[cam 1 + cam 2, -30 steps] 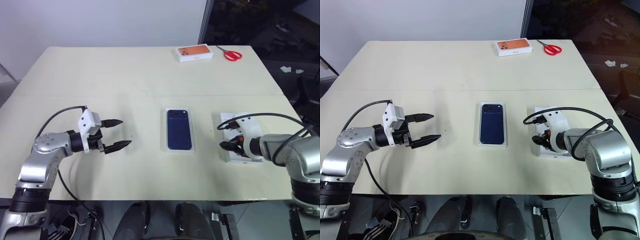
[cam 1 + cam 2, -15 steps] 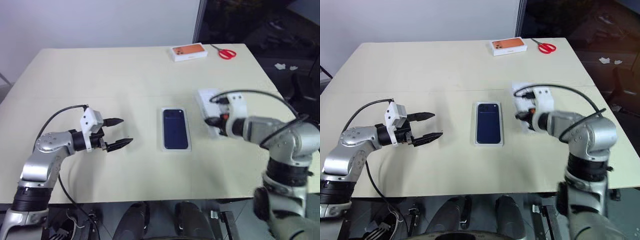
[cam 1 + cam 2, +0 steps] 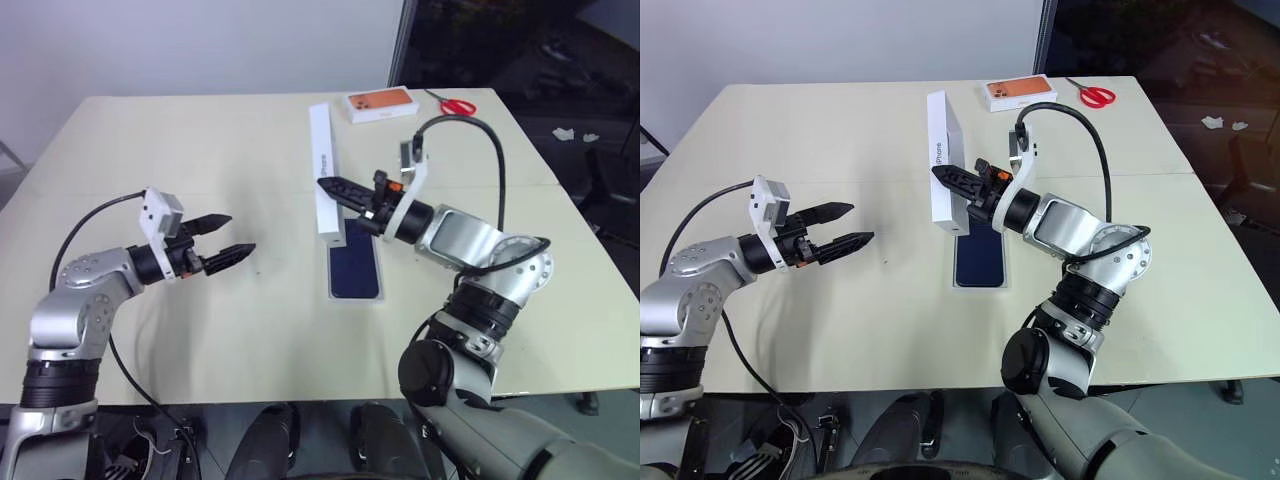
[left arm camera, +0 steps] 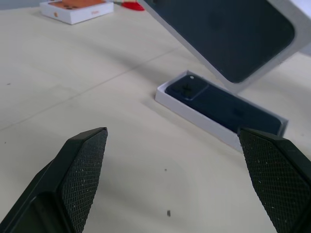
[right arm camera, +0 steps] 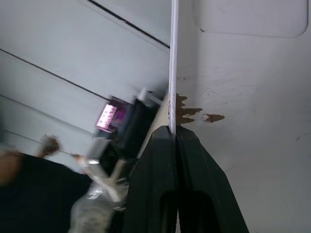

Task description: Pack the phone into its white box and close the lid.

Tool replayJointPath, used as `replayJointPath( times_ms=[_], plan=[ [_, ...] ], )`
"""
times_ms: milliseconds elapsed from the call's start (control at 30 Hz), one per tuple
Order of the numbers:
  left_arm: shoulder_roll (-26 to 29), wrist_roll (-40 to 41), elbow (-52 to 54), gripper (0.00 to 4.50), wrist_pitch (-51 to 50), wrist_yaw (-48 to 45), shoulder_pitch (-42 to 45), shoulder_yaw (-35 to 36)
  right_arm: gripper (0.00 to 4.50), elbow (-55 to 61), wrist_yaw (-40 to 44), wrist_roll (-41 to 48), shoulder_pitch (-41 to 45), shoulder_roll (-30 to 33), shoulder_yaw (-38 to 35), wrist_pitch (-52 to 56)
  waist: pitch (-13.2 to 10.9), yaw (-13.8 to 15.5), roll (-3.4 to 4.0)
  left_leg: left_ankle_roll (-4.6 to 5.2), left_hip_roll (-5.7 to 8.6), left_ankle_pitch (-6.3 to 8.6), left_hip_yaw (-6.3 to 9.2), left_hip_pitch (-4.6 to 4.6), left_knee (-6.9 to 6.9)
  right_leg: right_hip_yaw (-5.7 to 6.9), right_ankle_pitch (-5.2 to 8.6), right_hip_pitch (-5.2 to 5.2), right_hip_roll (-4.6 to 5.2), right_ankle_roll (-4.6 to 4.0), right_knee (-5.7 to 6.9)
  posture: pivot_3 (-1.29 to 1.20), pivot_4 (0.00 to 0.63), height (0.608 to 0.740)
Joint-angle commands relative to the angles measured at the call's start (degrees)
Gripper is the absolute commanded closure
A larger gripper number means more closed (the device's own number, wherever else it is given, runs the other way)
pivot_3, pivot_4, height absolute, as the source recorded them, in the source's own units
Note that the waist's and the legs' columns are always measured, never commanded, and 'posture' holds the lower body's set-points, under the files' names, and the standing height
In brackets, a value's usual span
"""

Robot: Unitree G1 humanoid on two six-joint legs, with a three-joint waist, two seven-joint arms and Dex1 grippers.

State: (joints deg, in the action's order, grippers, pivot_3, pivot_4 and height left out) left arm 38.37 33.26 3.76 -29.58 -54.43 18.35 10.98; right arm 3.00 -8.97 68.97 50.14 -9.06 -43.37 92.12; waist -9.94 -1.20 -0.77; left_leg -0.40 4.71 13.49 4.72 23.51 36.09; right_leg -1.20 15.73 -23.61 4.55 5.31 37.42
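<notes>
— Jaws first: how do they stand?

— The right gripper (image 3: 945,173) is pinched tight on one thin wall of the lid (image 3: 325,170), holding it up on edge above the table (image 3: 200,140). In the right wrist view the two black fingers (image 5: 160,160) meet on a white cardboard edge, with a few brown scuffs on the plain inner face beside them. The left gripper (image 3: 228,235) is spread wide and empty, over bare table well left of the box.

— Where is the phone?

— The phone (image 4: 228,108) lies flat in the white box (image 4: 194,116), camera cluster towards the table's far end. From the head views its far end is hidden behind the raised lid; the left wrist view shows that end, rounded corner and lenses included.

— Anything else that view adds?

— The lid's printed top (image 4: 233,34), dark blue, cut off at the picture's edge. The head views give its narrow white side with small lettering, probably a brand name, too small to read.

— Further out?

— An orange-topped box (image 3: 380,104) and red-handled scissors (image 3: 455,105) at the far edge. The left fingers (image 4: 82,160) have a fine gridded texture.
</notes>
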Motion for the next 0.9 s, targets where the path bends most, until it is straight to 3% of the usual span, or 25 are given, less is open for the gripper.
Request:
replayJointPath(
  times_ms=[33,200,400,667,767,900],
  plan=[
    [-0.11,1.83,3.58,0.0,-0.55,1.2,-0.6,1.95,4.44,-1.66,-5.52,9.19,-4.01,-7.04,1.56,-0.47,-0.01,-0.31,0.01,0.0,-0.04,0.0,-0.03,0.0,-0.04,-0.03,0.0,-0.04,-0.04,0.0,0.02,0.0,0.15,0.74],
    [-0.93,2.45,5.44,0.0,-0.59,2.45,-1.94,1.58,4.44,-2.95,-13.2,21.15,-8.81,-5.48,10.05,-5.0,-0.01,-1.48,0.03,-0.01,-0.08,-0.01,-0.08,0.0,-0.08,-0.09,0.0,-0.08,-0.06,0.0,0.04,0.0,0.15,0.74],
    [-1.97,1.66,5.45,0.0,0.09,3.45,-2.15,0.6,4.44,-2.82,-19.42,35.64,-15.19,2.77,24.32,-14.53,-0.04,-1.32,0.08,0.03,-0.11,0.0,-0.11,-0.01,-0.04,-0.06,0.01,0.05,-0.07,0.0,-0.09,0.0,0.15,0.74],
    [-2.66,1.27,5.11,0.0,0.37,3.19,-2.6,-0.62,4.44,-2.15,-19.7,39.56,-19.4,8.68,34.18,-25.5,-0.04,-1.39,0.08,0.05,-0.21,0.01,-0.14,-0.05,-0.06,-0.08,0.01,0.01,-0.19,0.01,-0.05,0.0,0.15,0.74],
    [-3.74,1.79,5.56,0.81,-0.31,3.2,-3.66,-1.65,4.5,-3.41,-17.87,38.08,-20.25,9.67,35.68,-28.05,-0.04,-1.31,0.08,0.05,-0.21,0.01,-0.14,-0.04,-0.02,-0.09,0.01,0.04,-0.19,0.01,-0.05,0.0,0.15,0.74],
    [-5.45,0.48,5.86,2.85,0.77,3.96,-4.83,-3.19,4.5,-3.92,-15.96,37.22,-21.57,10.33,37.66,-30.01,-0.04,-1.27,0.07,0.05,-0.21,0.01,-0.14,-0.04,-0.02,-0.08,0.01,0.05,-0.18,0.01,-0.06,0.0,0.15,0.74]
  ],
)
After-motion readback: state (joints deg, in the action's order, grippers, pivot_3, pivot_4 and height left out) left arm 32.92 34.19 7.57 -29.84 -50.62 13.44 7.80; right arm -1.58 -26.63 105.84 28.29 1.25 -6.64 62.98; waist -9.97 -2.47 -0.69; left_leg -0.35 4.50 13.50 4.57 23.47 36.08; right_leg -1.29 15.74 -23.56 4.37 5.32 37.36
